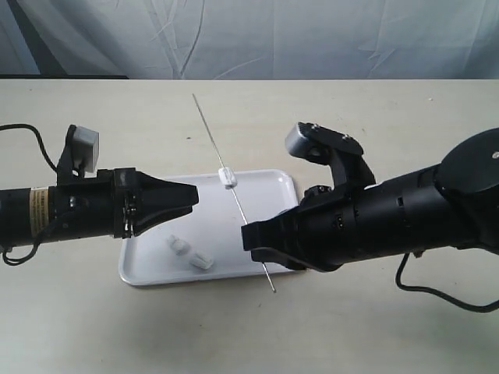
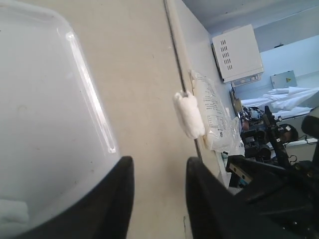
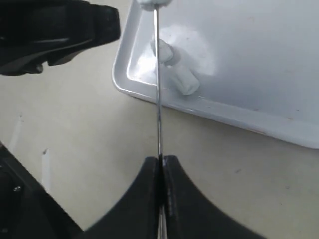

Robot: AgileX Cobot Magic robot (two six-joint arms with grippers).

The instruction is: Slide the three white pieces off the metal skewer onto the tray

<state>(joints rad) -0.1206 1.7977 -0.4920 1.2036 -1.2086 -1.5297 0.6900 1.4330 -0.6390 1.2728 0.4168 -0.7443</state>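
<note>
Two white pieces (image 1: 177, 246) were set on the tray (image 1: 269, 191); third piece (image 1: 227, 176) was left on metal skewer (image 1: 238, 206), clamped by right gripper (image 1: 248, 235); left gripper (image 1: 191, 199) parted, empty

Tray (image 1: 148, 269): glossy white, smooth, plastic-looking. Skewer (image 1: 210, 136): thin bright metal, polished. White pieces (image 1: 202, 261): matt, soft, slightly fuzzy surf. Bench (image 1: 374, 125): matt beige, smooth. Left claw (image 1: 194, 201) & right claw (image 1: 246, 236): matt black plastic. Backdrop (image 1: 312, 39) behind far edge: creased grey cloth.

The frame edge crops one white piece (image 2: 11, 213) on the tray (image 2: 90, 97).
</note>
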